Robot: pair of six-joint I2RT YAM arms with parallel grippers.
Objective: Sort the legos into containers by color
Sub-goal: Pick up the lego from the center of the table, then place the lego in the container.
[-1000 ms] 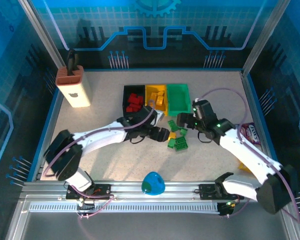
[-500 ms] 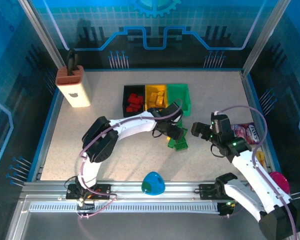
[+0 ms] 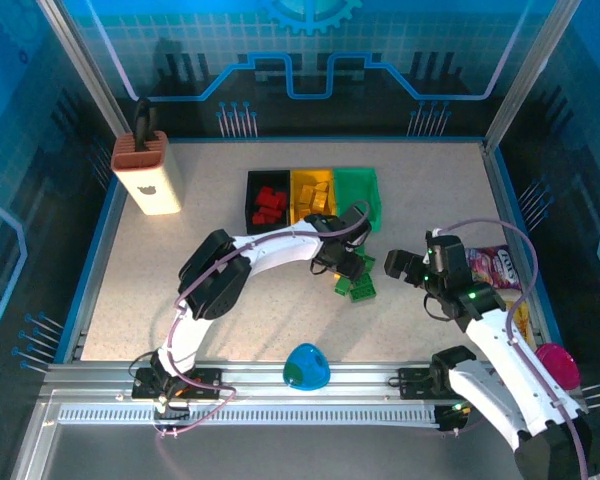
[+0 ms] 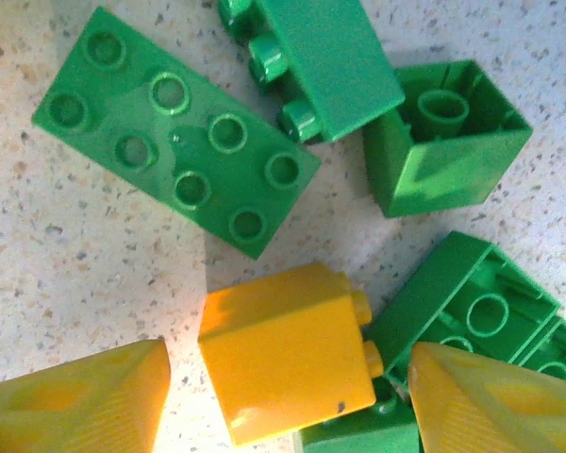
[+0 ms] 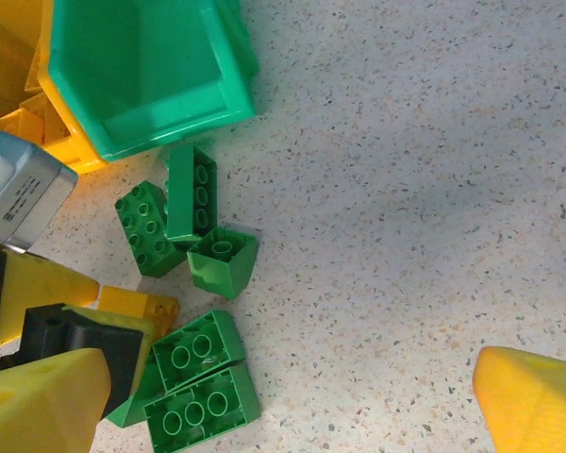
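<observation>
While red and yellow legos [image 3: 270, 205] sit binned, green ones [image 3: 358, 285] lie loose at six o'clock of the empty green container [image 3: 356, 195]; left gripper [image 4: 288, 382] brackets a stray yellow brick [image 4: 281, 357], not yet clamped; right gripper [image 5: 288, 401] gapes, empty.

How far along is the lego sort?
Done: red bricks in the black bin, yellow bricks in the yellow bin. In hand: left claw brackets a loose yellow brick, not gripped. Left: green bricks on the table; green bin looks empty. Right claw open.

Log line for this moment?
left tool: open, straddling small yellow plastic brick | right tool: open, empty | green plastic bricks: loose on speckled table
</observation>
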